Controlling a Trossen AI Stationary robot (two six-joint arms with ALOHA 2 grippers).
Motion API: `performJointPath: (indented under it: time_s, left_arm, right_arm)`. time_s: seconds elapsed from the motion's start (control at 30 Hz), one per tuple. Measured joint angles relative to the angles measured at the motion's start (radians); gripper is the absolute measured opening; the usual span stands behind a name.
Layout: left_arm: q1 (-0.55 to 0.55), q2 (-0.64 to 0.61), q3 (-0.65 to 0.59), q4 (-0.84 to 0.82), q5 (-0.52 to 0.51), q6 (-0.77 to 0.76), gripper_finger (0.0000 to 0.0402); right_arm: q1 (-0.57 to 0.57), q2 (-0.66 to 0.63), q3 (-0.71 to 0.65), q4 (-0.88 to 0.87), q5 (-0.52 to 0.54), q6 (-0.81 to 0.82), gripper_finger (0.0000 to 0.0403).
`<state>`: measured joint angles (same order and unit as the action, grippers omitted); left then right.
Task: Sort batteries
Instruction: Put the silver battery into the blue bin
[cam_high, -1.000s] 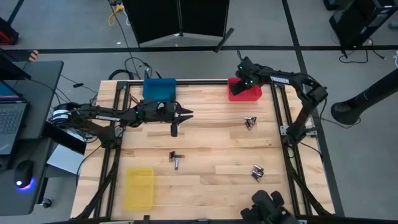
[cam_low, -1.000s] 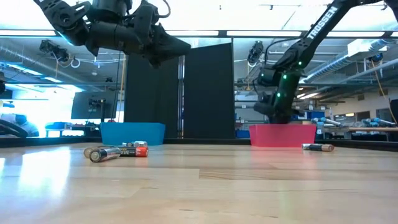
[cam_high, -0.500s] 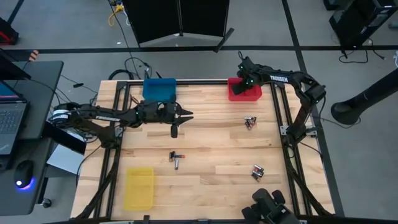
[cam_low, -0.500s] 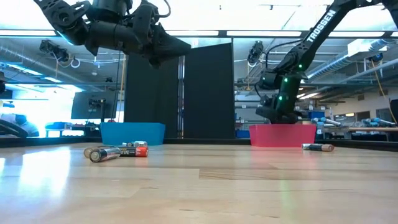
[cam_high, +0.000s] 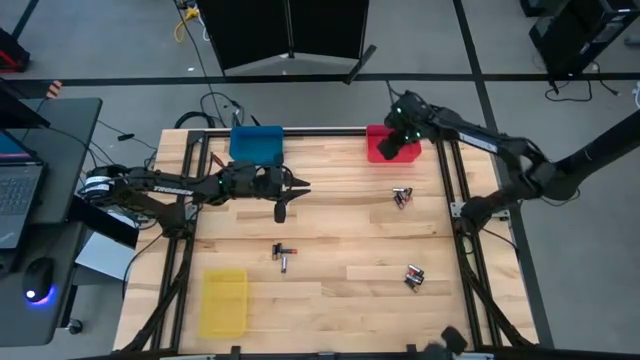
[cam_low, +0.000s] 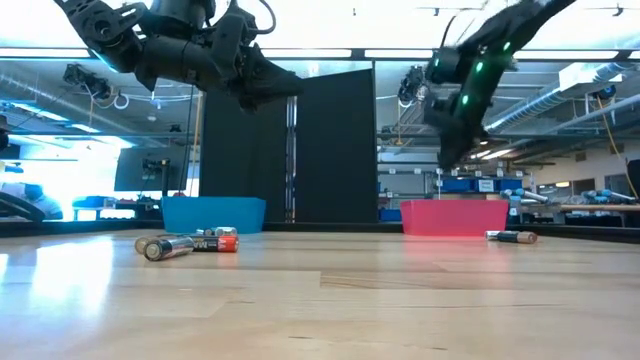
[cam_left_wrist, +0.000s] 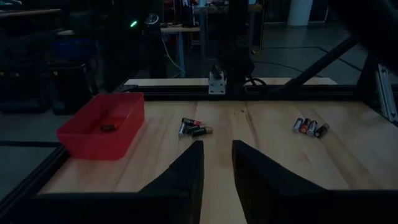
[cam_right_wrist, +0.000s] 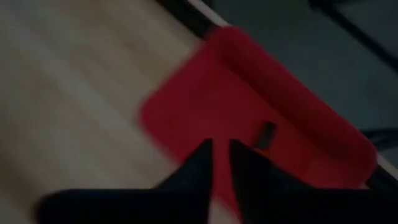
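Right pincer (cam_high: 401, 130) has risen above the red bin (cam_high: 383, 150), narrowly parted, empty; 1 battery (cam_right_wrist: 266, 135) lies below.

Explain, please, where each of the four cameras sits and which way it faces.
High view: overhead, facing down on the pale wooden table; both arms show.
Low view: at tabletop height, facing level across; both arms hang above.
Left wrist view: on the left arm, facing across the table; left hand shows.
Right wrist view: on the right arm, facing down; right hand shows.
Shared: all show the red plastic bin.
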<state>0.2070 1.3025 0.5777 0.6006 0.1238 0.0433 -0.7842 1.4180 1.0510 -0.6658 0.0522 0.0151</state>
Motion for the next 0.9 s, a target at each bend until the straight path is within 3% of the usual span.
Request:
performJointPath:
  time_s: [0.07, 0.27, 0.43, 0.57, 0.73, 0.9]
  left_arm:
    - [0.000, 0.000, 0.000, 0.000, 0.000, -0.001, 0.0082]
    - [0.000, 0.000, 0.000, -0.001, 0.000, -0.001, 0.0069]
    - [0.000, 0.000, 0.000, -0.002, 0.000, -0.007, 0.0065]
    - [0.000, 0.000, 0.000, -0.006, 0.000, -0.022, 0.0064]
    - [0.000, 0.001, 0.000, -0.006, 0.000, -0.022, 0.0064]
    - [0.000, 0.001, 0.001, -0.026, 0.000, -0.028, 0.0064]
  right_arm:
    - [0.056, -0.066, -0.034, 0.000, 0.000, 0.005, 0.0013]
    - [0.248, -0.256, -0.203, 0.136, 0.011, 0.112, 0.0016]
    - [0.396, -0.401, -0.381, 0.283, 0.116, 0.194, 0.0010]
    - [0.480, -0.494, -0.490, 0.292, 0.141, 0.241, 0.0012]
    - [0.509, -0.529, -0.531, 0.329, 0.100, 0.228, 0.0018]
    - [0.449, -0.478, -0.444, 0.241, 0.029, 0.155, 0.0037]
